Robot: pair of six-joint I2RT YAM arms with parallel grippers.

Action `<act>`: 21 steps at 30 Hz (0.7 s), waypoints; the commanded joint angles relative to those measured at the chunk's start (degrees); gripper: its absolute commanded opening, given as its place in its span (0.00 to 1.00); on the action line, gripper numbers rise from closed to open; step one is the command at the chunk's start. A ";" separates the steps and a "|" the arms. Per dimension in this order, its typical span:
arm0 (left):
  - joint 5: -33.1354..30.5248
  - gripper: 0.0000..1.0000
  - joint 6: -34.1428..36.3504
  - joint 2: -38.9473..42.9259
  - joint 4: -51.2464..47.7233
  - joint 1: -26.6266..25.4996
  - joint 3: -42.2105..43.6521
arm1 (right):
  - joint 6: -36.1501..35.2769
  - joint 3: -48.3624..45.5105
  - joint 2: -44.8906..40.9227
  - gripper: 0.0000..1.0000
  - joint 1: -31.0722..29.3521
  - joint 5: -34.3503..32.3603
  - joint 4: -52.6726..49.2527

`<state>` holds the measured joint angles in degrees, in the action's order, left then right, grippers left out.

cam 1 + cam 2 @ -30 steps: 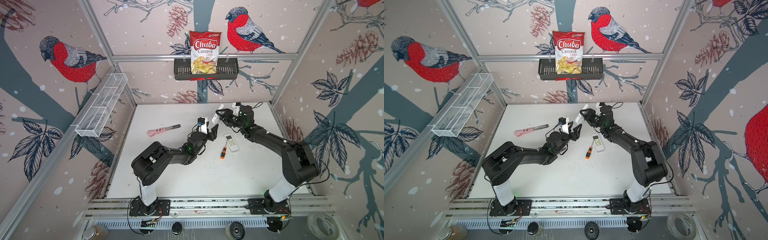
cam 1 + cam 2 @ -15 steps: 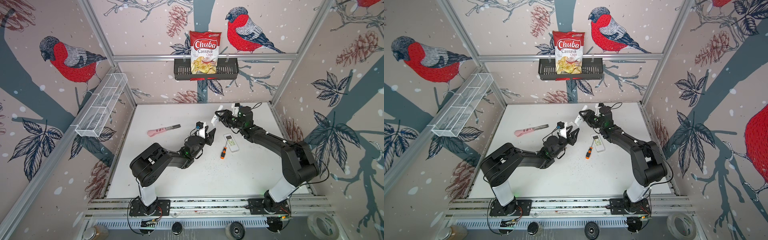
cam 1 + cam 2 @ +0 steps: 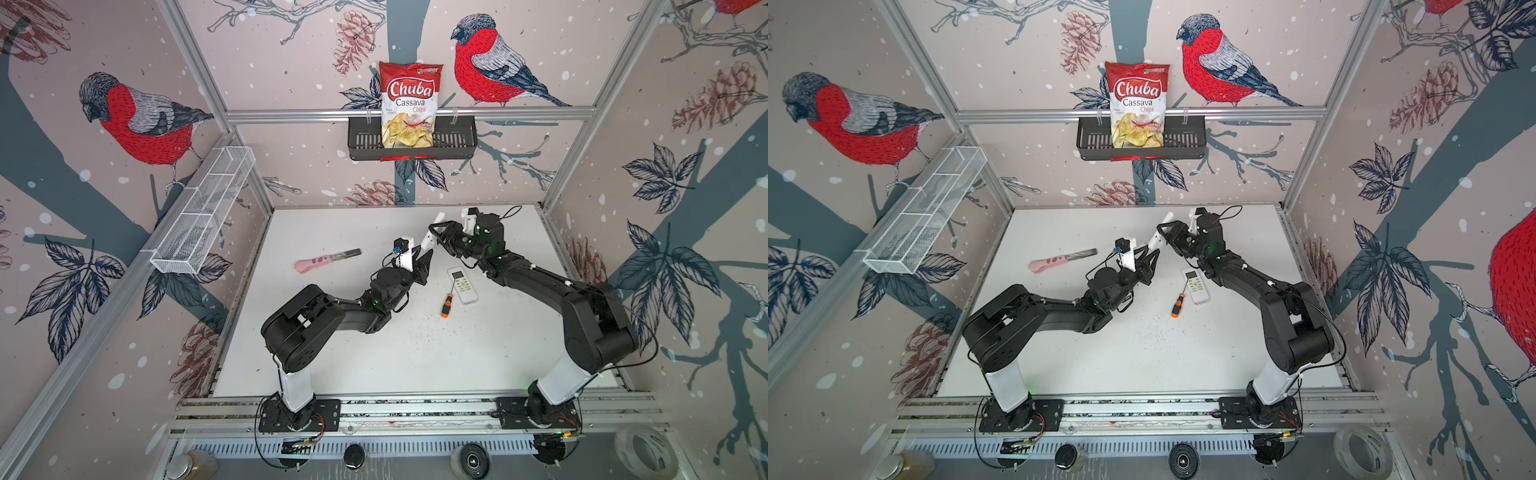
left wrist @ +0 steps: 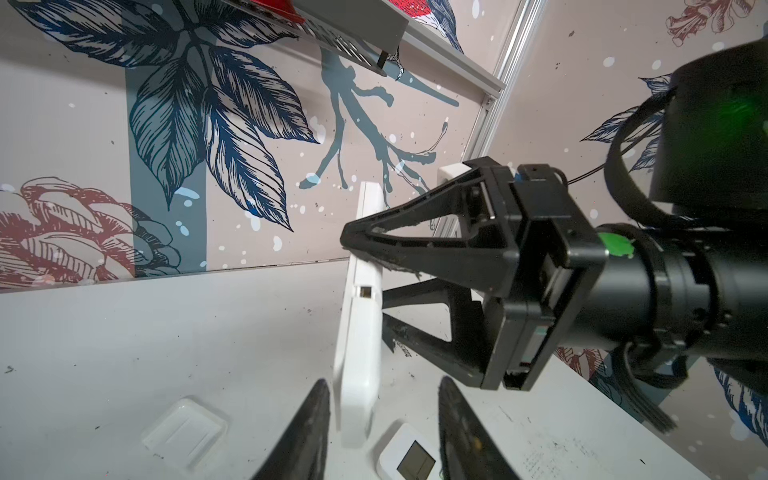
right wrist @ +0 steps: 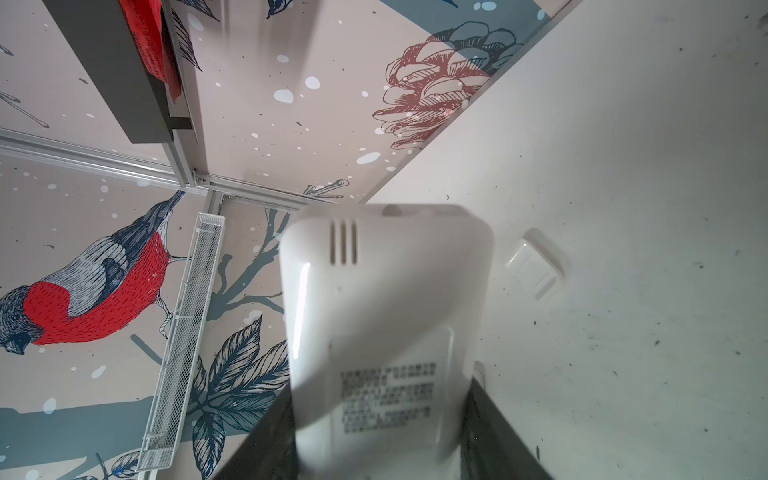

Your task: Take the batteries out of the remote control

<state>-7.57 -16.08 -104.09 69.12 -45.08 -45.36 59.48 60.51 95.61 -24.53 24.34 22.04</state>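
Aloft over tabletop (image 4: 124, 353), gripping remote (image 4: 358, 332) mid-body with right end effector (image 4: 365, 276); straddling its lower end with left end effector (image 4: 384, 384), unclenched, gap showing on one side.

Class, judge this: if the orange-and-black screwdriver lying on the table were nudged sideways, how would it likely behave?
The screwdriver has a rounded-looking handle, so it would probably roll on the flat table. It looks rigid, unlikely to flex. Small and slim, it is probably light.
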 commanded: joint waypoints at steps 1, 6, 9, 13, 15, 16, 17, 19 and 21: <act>0.28 0.39 1.00 -0.49 2.60 -0.01 -0.68 | -1.07 0.31 -0.34 0.37 -0.12 -0.24 1.33; 0.80 0.35 0.94 -0.93 2.42 -0.01 -1.12 | -1.12 0.31 -0.43 0.36 -0.24 -0.21 1.40; 1.42 0.33 0.45 -1.19 2.51 -0.01 -1.30 | -1.12 0.31 -0.34 0.36 -0.15 -0.30 1.48; 2.49 0.32 -0.34 -1.63 2.53 -0.14 -1.79 | -1.03 0.40 0.02 0.36 -0.06 -0.34 1.64; 2.60 0.31 -0.36 -1.81 2.35 -0.35 -1.92 | -1.11 0.48 0.25 0.36 0.01 -0.34 1.70; 2.55 0.31 -0.36 -1.99 2.33 -0.53 -1.92 | -1.12 0.56 0.35 0.36 0.03 -0.33 1.73; 2.43 0.31 -0.49 -2.06 2.42 -0.67 -1.84 | -1.12 0.57 0.45 0.36 0.04 -0.42 1.71; 2.21 0.31 -0.70 -2.23 2.68 -0.84 -1.33 | -1.11 0.57 0.54 0.36 0.19 -0.32 1.85; 1.68 0.31 -0.87 -2.26 3.11 -0.89 -0.68 | -1.06 0.57 0.54 0.36 0.19 -0.33 1.91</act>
<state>-7.55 -16.56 -106.21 69.21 -45.52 -46.65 58.61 60.58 96.03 -24.34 23.97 21.85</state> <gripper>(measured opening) 0.309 0.564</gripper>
